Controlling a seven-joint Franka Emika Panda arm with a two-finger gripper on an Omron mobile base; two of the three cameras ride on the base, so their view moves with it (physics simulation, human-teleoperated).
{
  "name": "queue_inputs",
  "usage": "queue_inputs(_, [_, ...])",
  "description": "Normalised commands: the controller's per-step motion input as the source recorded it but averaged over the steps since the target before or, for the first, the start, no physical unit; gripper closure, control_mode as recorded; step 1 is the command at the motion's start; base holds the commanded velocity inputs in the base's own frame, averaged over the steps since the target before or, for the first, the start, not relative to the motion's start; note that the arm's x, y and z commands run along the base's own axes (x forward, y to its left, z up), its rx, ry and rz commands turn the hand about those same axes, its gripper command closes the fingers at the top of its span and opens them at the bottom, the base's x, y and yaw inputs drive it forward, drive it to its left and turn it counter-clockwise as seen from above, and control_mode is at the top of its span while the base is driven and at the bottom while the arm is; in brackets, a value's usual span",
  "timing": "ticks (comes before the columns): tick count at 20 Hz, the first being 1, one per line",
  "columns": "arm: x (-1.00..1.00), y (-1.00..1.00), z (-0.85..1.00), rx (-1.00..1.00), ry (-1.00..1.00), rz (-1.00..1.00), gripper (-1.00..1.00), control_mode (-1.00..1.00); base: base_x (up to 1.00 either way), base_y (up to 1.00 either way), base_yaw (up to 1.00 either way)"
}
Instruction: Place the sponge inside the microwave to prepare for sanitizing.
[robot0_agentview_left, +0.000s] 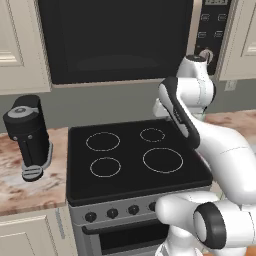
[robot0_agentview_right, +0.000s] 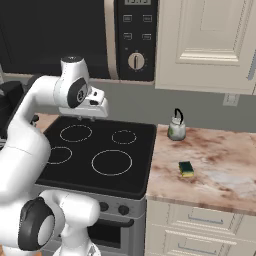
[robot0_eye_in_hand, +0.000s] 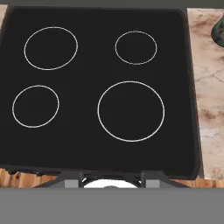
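Sponge-bound microwave (robot0_agentview_right: 75, 35) hangs shut above the stove (robot0_agentview_right: 95, 150), so its door needs opening. On the bench (robot0_agentview_right: 220, 165) right of the stove, near the front edge, lies the sponge (robot0_agentview_right: 186, 168). Whether the fingers are spread or holding anything I cannot tell; approach the sponge from above

The left base view looked forward and down from behind the arm's left, over the stove (robot0_agentview_left: 135, 155) toward the microwave (robot0_agentview_left: 115, 40) above. The right base view faced the same stove (robot0_agentview_right: 100, 150) from the right, taking in the marble counter (robot0_agentview_right: 220, 170). The hand view looked straight down on the cooktop (robot0_eye_in_hand: 100, 92), close.
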Motion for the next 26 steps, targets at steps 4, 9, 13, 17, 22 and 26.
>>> queue_inputs(4, [-0.19,0.0,0.04,0.0,-0.06,0.0,-1.0,-1.0,0.0,0.0,0.0])
queue_inputs(9, [-0.48,-0.04,0.42,-0.01,-0.18,-0.01,-1.0,-1.0,0.0,0.0,0.0])
queue_inputs(13, [-0.18,-0.07,0.83,0.0,-0.22,-0.02,-1.0,-1.0,0.0,0.0,0.0])
queue_inputs(17, [-0.05,-0.34,0.97,-0.02,-0.11,-0.12,-1.0,-1.0,0.0,0.0,0.0])
queue_inputs(22, [0.0,-0.53,0.93,-0.02,-0.07,-0.19,-1.0,-1.0,0.0,0.0,0.0])
queue_inputs(26, [0.0,-0.29,0.89,0.0,-0.14,-0.08,-1.0,-1.0,0.0,0.0,0.0])
